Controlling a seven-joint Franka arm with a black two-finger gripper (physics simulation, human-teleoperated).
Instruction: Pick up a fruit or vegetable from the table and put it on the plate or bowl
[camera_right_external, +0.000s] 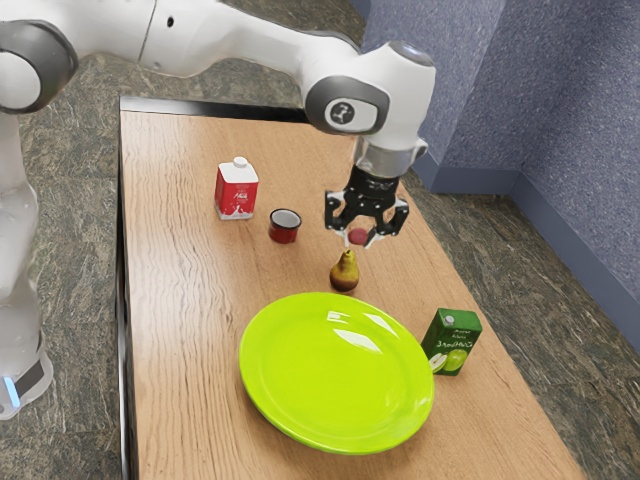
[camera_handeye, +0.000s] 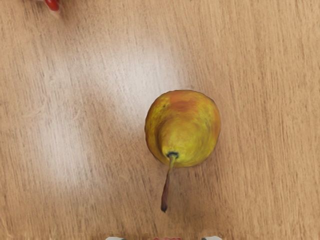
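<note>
Gripper: the black two-finger gripper (camera_right_external: 363, 236) hangs straight down over the table (camera_right_external: 180, 300), its fingers spread apart and closed on a small round red object.
Pear: the yellow-brown pear (camera_right_external: 344, 272) stands upright on the wood just below the fingertips and clear of them, between the gripper and the plate.
Pear from the wrist view: the pear (camera_handeye: 182, 127) is seen from above, directly under the hand, with a reddish blush on its skin and its thin stem leaning to one side.
Plate: a lime-green plate (camera_right_external: 336, 370) lies flat near the table's front edge. Its far rim is just beside the pear, not touching as far as can be told.
Cup: a small red cup (camera_right_external: 285, 225) sits near the pear, toward the exterior view's left. The red sliver (camera_handeye: 52, 4) at the wrist view's edge is probably this cup.
Milk carton: a red and white carton (camera_right_external: 237, 188) stands upright beyond the cup.
Juice box: a green box (camera_right_external: 451, 341) (an apple printed on its side) stands by the plate's rim on the exterior view's right.
</note>
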